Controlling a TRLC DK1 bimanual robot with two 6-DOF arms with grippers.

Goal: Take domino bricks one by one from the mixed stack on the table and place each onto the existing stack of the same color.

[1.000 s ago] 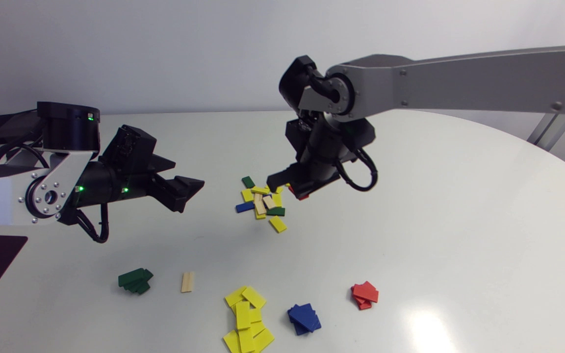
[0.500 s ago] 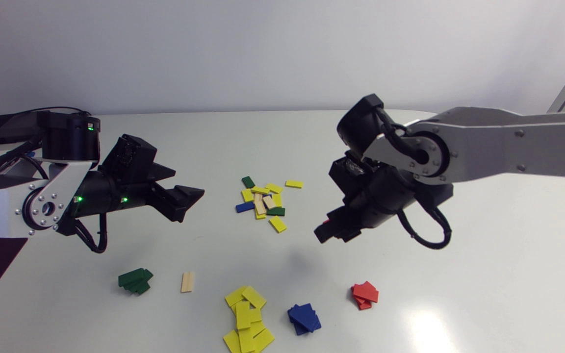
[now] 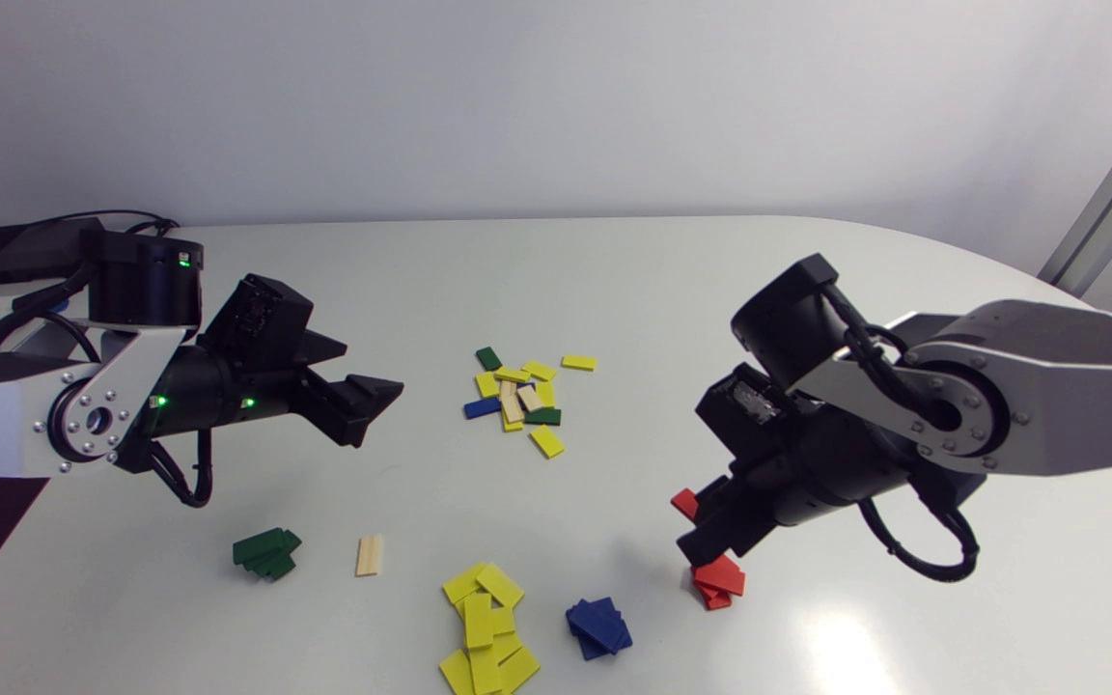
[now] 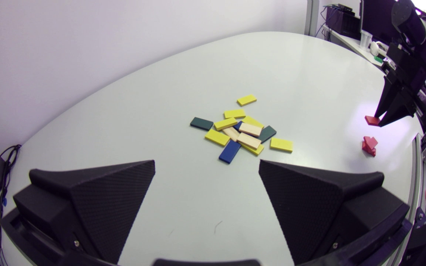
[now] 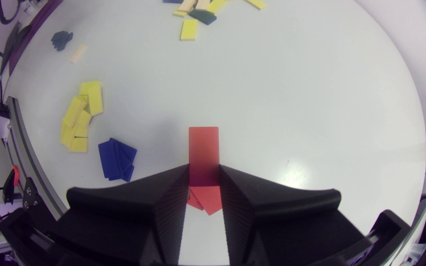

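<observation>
Table (image 3: 614, 290): pale grey-white, rounded edge, glossy, with a glare patch near the front right.

Left arm comes in low from the left edge. Left gripper (image 3: 368, 391) points toward the mixed pile (image 3: 522, 396) but sits well apart from it, fingers spread wide and empty.

Right arm comes in from the right edge, wrist tipped down. Right gripper (image 3: 699, 529) is pinched narrow on one red brick (image 5: 203, 147), which sticks out ahead of the fingertips. It hangs just above the red stack (image 3: 720, 579), not touching it. In the right wrist view the stack shows under the gripper, in the gap between the fingers.

Counts:
- Mixed pile: about seven yellow, two green, at least two tan and one blue. Overlaps hide more.
- Sorted groups along the front, five in all: green stack (image 3: 266, 553), a lone tan brick (image 3: 370, 555), a loose yellow heap (image 3: 484, 627), blue stack (image 3: 599, 625) and the red stack.
- Bricks per stack cannot be told.
</observation>
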